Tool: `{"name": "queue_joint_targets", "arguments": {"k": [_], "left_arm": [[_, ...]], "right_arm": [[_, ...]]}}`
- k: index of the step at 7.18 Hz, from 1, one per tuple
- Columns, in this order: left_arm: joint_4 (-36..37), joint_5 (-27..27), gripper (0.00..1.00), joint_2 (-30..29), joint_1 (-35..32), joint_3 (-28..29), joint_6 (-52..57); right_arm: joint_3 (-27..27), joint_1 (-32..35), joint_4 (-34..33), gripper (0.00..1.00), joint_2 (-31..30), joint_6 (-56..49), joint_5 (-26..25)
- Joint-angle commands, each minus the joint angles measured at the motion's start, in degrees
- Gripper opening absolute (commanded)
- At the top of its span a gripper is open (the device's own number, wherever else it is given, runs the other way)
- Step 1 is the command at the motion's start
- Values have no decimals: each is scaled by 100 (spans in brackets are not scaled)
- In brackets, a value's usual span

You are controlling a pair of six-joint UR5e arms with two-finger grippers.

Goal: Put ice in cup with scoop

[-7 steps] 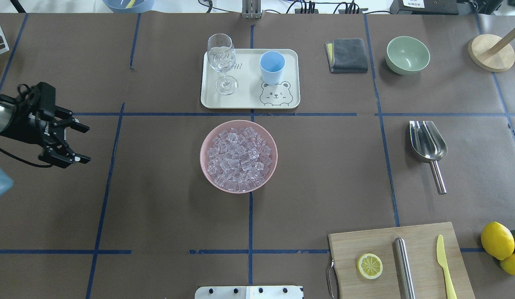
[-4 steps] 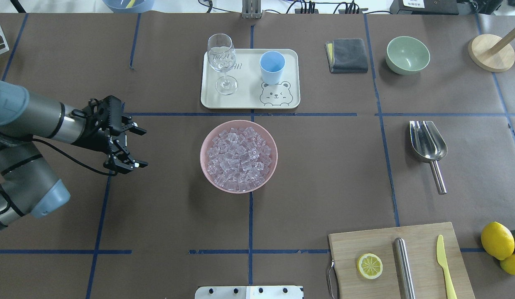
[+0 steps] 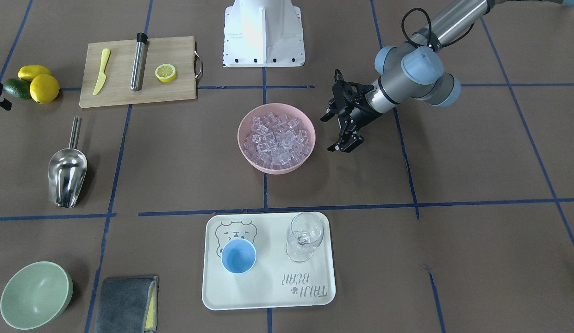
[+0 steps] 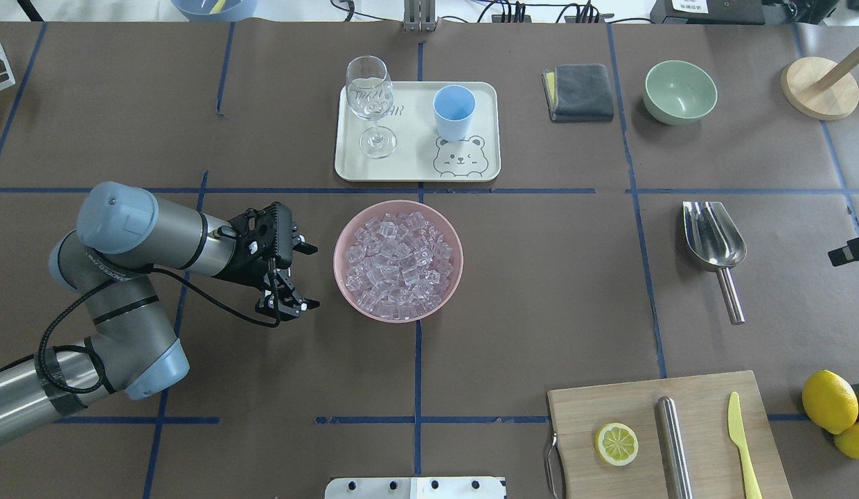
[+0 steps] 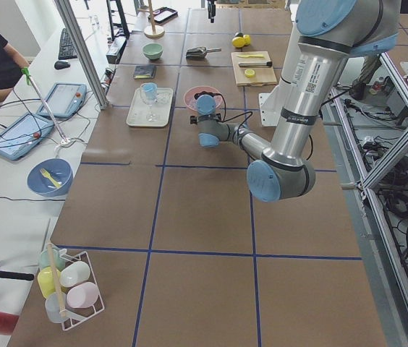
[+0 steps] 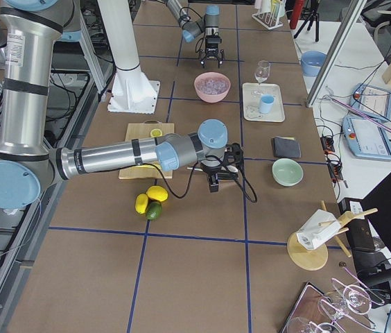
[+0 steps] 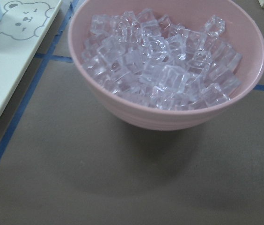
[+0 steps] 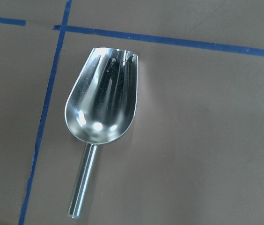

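A: Now, left gripper (image 4: 312,276), status?
B: Jaws spread wide, nothing between them. Hovering at centre-left of the overhead view, just beside the pink bowl (image 4: 337,258) and apart from it. Fingers pointed toward the bowl.
A: Ice (image 4: 400,260)?
B: Heaped in the pink bowl, mid-frame. Close up in the left wrist view, filling the upper half.
A: Scoop (image 4: 712,239)?
B: Flat on the table, right of centre in the overhead view. Trough toward the top of the frame, handle toward the bottom. Nothing touching it. Centred in the right wrist view.
A: Cup (image 4: 454,111)?
B: Upright on the white tray (image 4: 409,166), top centre, beside the wine glass (image 4: 369,90).
A: Right gripper (image 6: 214,182)?
B: Low over the table, mid-frame in the right-side view. Only a dark tip at the right edge of the overhead view. Jaws spread wide.
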Motion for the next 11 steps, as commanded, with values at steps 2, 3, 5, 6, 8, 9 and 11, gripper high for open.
{"name": "queue_joint_targets", "arguments": {"k": [2,3,5,6,8,9,11], "left_arm": [[11,15,100,-63,37,53,0],[11,15,100,-54,45,88,9],[11,15,100,-54,37,97,9],[2,15,100,-54,37,97,9],[2,24,100,-54,37,97,9],[2,24,100,-54,37,97,9],[2,24,100,-46,37,97,9]], "right_arm": [[68,-1157,1517,100,-332,2437,-942],[68,-1526,1583,100,-341,2686,-1330],[60,-2290,1758,100,-306,3301,-2486],[51,-2494,1768,100,-262,3348,-2694],[51,-2532,1768,100,-183,3348,-2748],[42,-2636,1768,100,-165,3339,-2870],[-10,-2961,1759,100,-191,3339,-3380]]}}
